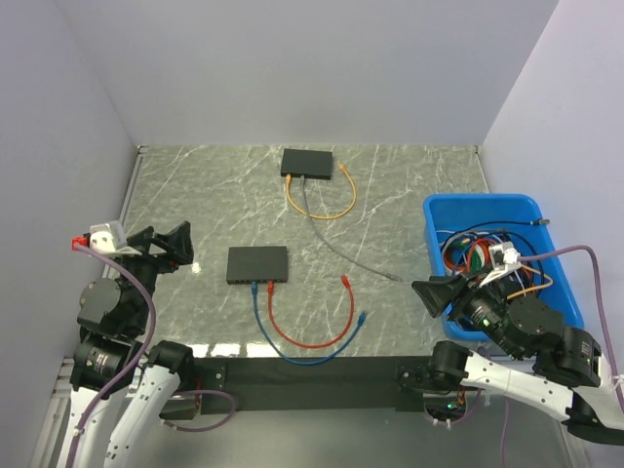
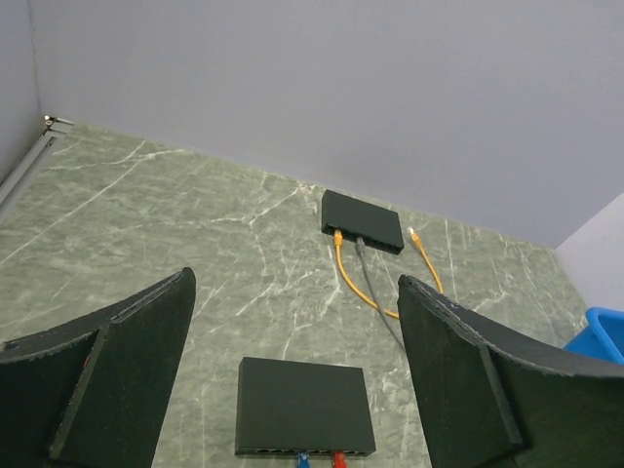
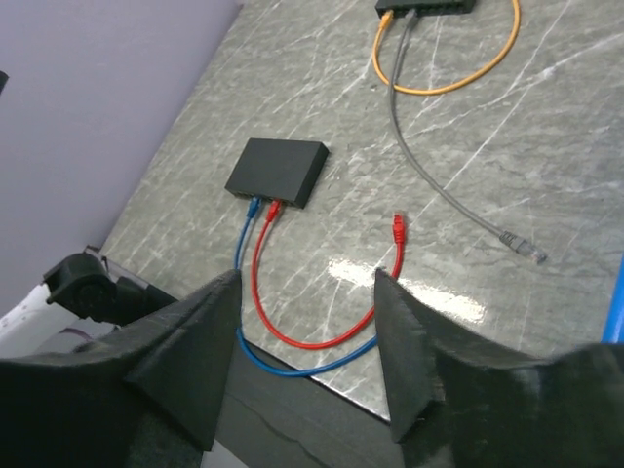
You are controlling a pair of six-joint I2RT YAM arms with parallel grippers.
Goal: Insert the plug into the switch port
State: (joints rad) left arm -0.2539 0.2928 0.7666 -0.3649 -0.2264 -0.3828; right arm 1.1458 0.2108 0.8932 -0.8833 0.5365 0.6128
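Note:
A near black switch (image 1: 257, 263) lies mid-table with a blue and a red cable plugged into its front. The red cable's free plug (image 1: 345, 281) and the blue cable's free plug (image 1: 362, 318) lie on the table to the right of it. A far switch (image 1: 307, 162) holds an orange and a grey cable; the grey cable's free plug (image 1: 395, 279) lies at the right. My left gripper (image 1: 166, 247) is open and empty, left of the near switch (image 2: 302, 405). My right gripper (image 1: 436, 292) is open and empty, above the front right edge, with the red free plug (image 3: 398, 229) ahead of it.
A blue bin (image 1: 483, 201) full of tangled cables stands at the right, beside the right arm. The orange cable (image 1: 331, 210) loops in front of the far switch, its free end (image 1: 344, 168) beside that switch. Grey walls close in the left, back and right.

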